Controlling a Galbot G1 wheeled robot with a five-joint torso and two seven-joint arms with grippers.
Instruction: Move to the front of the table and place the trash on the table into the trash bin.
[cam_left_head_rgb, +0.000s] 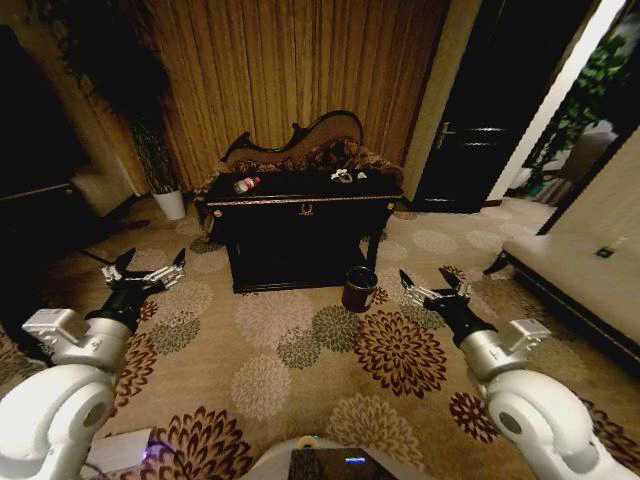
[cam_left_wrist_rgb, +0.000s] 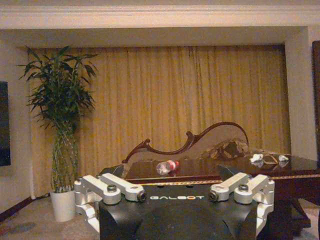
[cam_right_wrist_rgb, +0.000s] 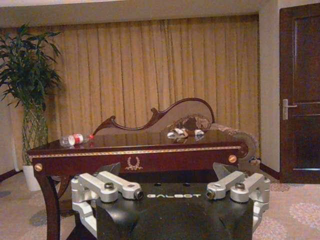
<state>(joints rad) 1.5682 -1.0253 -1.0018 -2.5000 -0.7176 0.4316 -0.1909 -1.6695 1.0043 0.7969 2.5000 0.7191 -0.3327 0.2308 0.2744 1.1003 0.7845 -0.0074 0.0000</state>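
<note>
The black table (cam_left_head_rgb: 300, 205) with gold trim stands ahead on the carpet, some way off. A clear bottle (cam_left_head_rgb: 245, 184) with a red cap lies on its left part, and white paper scraps (cam_left_head_rgb: 345, 176) lie toward its right. The dark round trash bin (cam_left_head_rgb: 359, 289) sits on the floor by the table's front right leg. My left gripper (cam_left_head_rgb: 145, 272) and right gripper (cam_left_head_rgb: 435, 287) hover open and empty, high over the carpet, well short of the table. The wrist views also show the table (cam_left_wrist_rgb: 210, 167) (cam_right_wrist_rgb: 135, 152), bottle (cam_left_wrist_rgb: 167, 166) (cam_right_wrist_rgb: 75, 139) and scraps (cam_left_wrist_rgb: 257, 158) (cam_right_wrist_rgb: 180, 133).
A floral sofa (cam_left_head_rgb: 300, 150) with a curved dark frame stands behind the table against the curtain. A plant in a white pot (cam_left_head_rgb: 170, 204) is at the back left, a dark door (cam_left_head_rgb: 480, 130) at the back right. A pale bench (cam_left_head_rgb: 590, 270) lines the right side.
</note>
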